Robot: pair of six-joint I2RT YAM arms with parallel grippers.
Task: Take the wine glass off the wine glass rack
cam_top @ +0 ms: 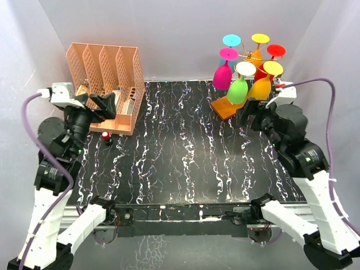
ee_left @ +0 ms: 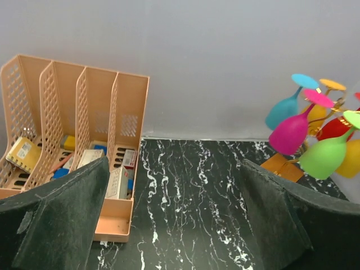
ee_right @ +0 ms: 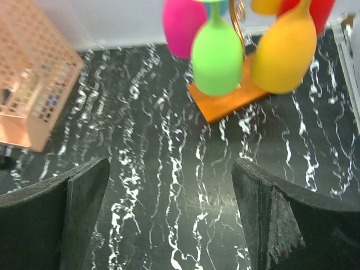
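Observation:
The wine glass rack (cam_top: 251,56), thin gold wire on an orange-brown base (cam_top: 224,108), stands at the back right. Several coloured wine glasses hang on it upside down: green (cam_top: 238,90), magenta (cam_top: 223,76), orange-yellow (cam_top: 261,87), red and cyan. My right gripper (cam_top: 251,115) is open and empty, just in front of the rack. In the right wrist view the green glass (ee_right: 216,53) and the orange-yellow glass (ee_right: 284,53) hang ahead of the open gripper (ee_right: 171,219), apart from it. My left gripper (cam_top: 104,104) is open and empty at the far left; its wrist view shows the rack (ee_left: 332,107) far off.
A peach plastic file organizer (cam_top: 104,84) with small items in it stands at the back left, close to my left gripper. A small red object (cam_top: 106,135) lies in front of it. The table (cam_top: 180,163) is black marble with white veins.

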